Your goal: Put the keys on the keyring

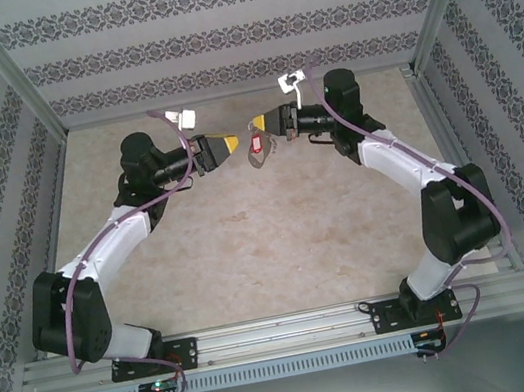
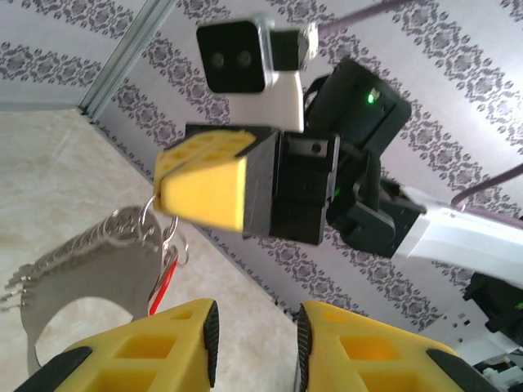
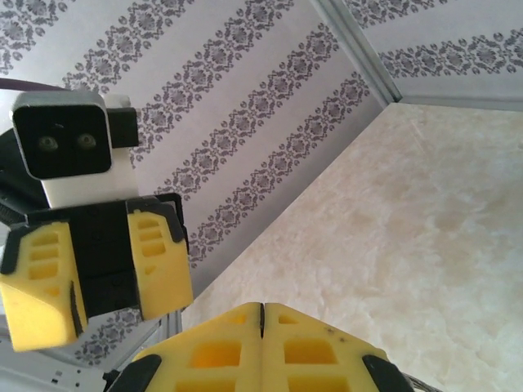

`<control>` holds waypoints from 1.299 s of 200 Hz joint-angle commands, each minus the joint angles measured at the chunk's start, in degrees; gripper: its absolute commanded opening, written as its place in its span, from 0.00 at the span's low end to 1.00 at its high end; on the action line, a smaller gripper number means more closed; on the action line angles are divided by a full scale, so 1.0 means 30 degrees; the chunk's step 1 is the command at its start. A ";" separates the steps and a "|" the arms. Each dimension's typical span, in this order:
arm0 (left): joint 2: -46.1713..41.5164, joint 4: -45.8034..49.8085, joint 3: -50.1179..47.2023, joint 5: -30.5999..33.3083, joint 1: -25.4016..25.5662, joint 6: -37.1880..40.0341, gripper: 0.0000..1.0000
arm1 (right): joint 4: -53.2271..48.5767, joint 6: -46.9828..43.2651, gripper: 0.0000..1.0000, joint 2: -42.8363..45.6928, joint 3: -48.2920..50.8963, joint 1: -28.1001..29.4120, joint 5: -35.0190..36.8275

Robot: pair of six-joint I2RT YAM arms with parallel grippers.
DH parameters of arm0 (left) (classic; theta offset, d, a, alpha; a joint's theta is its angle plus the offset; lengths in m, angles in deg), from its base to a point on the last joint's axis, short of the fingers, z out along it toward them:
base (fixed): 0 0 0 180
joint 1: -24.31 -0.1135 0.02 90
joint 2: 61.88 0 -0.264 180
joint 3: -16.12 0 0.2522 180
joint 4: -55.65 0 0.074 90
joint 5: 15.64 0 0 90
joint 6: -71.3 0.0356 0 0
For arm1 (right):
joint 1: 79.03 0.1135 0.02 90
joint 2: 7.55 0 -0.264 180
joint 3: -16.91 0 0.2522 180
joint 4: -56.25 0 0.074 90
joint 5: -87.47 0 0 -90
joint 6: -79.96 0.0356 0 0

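Observation:
The keyring (image 2: 78,273), a flat grey metal loop with small rings along its edge, hangs in the air from my right gripper (image 2: 200,192), which is shut on it. The keys' red tag (image 2: 163,278) dangles from one of those rings; the silver key itself is too small to make out. From above, the keyring (image 1: 261,159) and red tag (image 1: 255,144) hang just below the right gripper (image 1: 263,125). My left gripper (image 1: 231,144) faces it a short way to the left, open and holding nothing. Its pads (image 2: 211,339) stand apart below and right of the tag.
Both arms meet above the far middle of the beige table (image 1: 271,245). Patterned walls (image 1: 215,42) close in the back and sides, with metal frame posts (image 1: 12,72) at the corners. The left gripper (image 3: 102,310) sits close to the right fingertips (image 3: 261,314).

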 commanded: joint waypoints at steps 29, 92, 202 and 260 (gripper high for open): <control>0.0686 0.1734 0.0781 -0.0028 -0.0476 0.1686 0.34 | -0.0694 -0.2332 0.00 -0.1733 -0.2379 -0.0228 -0.4605; 0.1008 0.2252 0.1195 -0.0444 -0.0679 0.1913 0.34 | -0.2499 -0.3319 0.00 -0.2218 -0.3257 -0.0038 -0.5207; 0.2384 -0.1717 0.1064 -0.1335 -0.0641 -0.1419 0.33 | -0.2569 -0.3511 0.00 -0.2213 -0.3403 0.0889 -0.4531; 0.2639 -0.3121 0.0552 -0.1669 -0.0638 -0.2465 0.32 | -0.2580 -0.3556 0.00 -0.2410 -0.3433 0.0886 -0.4181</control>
